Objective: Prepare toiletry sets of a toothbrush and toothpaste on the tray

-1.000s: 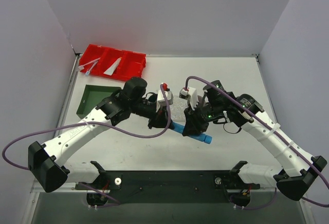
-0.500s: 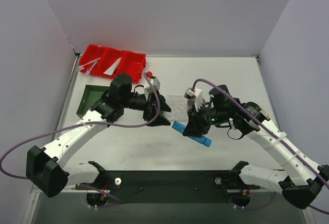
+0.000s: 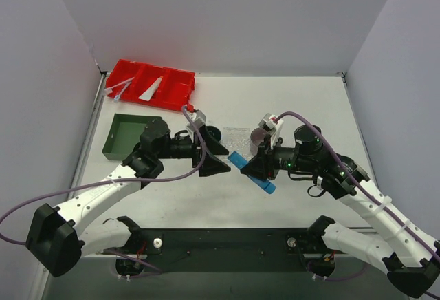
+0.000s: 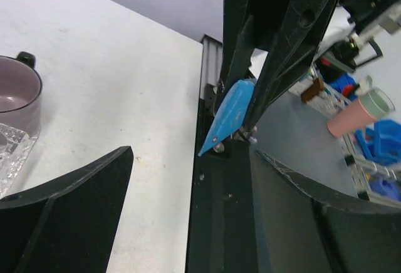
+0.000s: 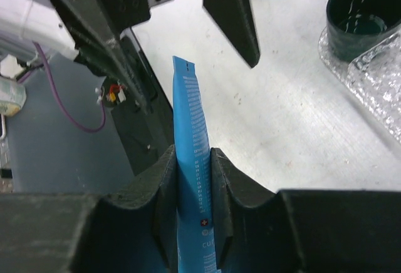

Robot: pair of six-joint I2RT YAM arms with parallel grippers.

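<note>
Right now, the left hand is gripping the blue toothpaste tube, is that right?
No. It is the right hand that is gripping the blue toothpaste tube, as the right wrist view shows. The left hand stands open and holds nothing.

Red bin (image 3: 180,85) beyond green tray (image 3: 122,135); dark mug (image 5: 362,7) and mauve mug (image 4: 15,96) to their right

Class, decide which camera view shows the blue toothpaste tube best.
The right wrist view: the blue toothpaste tube fills the centre, print visible, pinched by the right gripper. The top view shows it small, its middle hidden by that gripper; the left wrist view shows only its flat end.
</note>
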